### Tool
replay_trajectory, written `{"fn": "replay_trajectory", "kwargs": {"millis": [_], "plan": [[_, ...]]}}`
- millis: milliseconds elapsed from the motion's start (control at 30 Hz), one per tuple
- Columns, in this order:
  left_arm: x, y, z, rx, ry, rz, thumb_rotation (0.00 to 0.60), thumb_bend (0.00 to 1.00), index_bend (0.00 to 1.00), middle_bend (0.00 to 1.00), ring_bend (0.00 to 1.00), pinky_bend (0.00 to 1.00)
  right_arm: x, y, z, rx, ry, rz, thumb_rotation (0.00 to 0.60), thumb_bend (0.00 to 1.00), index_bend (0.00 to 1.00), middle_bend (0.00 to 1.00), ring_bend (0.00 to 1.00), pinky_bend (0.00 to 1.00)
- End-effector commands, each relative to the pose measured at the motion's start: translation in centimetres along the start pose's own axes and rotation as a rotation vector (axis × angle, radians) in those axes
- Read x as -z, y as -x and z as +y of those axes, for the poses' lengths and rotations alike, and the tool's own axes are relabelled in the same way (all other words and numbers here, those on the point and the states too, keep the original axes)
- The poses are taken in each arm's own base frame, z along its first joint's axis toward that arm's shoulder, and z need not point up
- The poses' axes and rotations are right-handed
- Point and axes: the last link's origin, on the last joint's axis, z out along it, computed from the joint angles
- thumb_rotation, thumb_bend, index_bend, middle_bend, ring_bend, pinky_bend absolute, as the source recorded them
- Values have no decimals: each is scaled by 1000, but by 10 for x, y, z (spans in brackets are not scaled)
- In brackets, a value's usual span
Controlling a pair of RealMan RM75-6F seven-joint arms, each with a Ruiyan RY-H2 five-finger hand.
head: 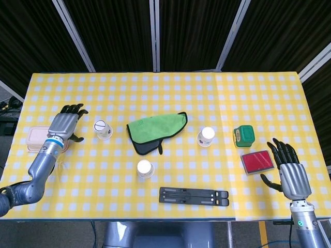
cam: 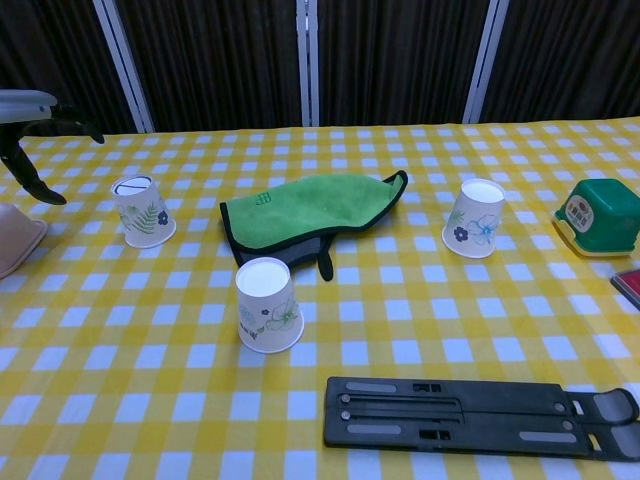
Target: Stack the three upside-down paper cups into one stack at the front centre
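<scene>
Three paper cups stand upside down on the yellow checked table [head: 258,98], well apart from each other. The left cup [head: 102,129] stands just beside the left hand [head: 65,124], on the inner side of it; the hand holds nothing, its fingers are spread and point away from the robot. In the chest view only a part of this hand shows at the left edge, and it hovers above the table. A pale food container [head: 36,139] lies beside this hand, at the outer side.

The front cup [head: 145,168] stands near the front centre, just behind a flat black stand [head: 194,196]. The right cup [head: 206,136] stands to the right of a green cloth [head: 155,129], which lies between it and the left cup.

The right hand [head: 290,168] is at the right front of the table, released, with fingers apart, far from all cups. A red card [head: 257,162] lies just beside it, and a small green box [head: 243,135] stands behind the card.
</scene>
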Motion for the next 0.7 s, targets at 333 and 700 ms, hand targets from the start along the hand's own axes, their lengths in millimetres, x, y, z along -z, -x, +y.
{"fn": "replay_trajectory", "kwargs": {"millis": [333, 700], "plan": [[-26, 7, 26, -10, 21, -37, 600, 269, 247, 0, 0, 0, -5, -1, 8, -11, 26, -5, 600, 137, 0, 0, 0, 0], [-38, 13, 39, -24, 31, -65, 600, 277, 339, 0, 0, 0, -7, -3, 12, -15, 40, 0, 600, 137, 0, 0, 0, 0]]}}
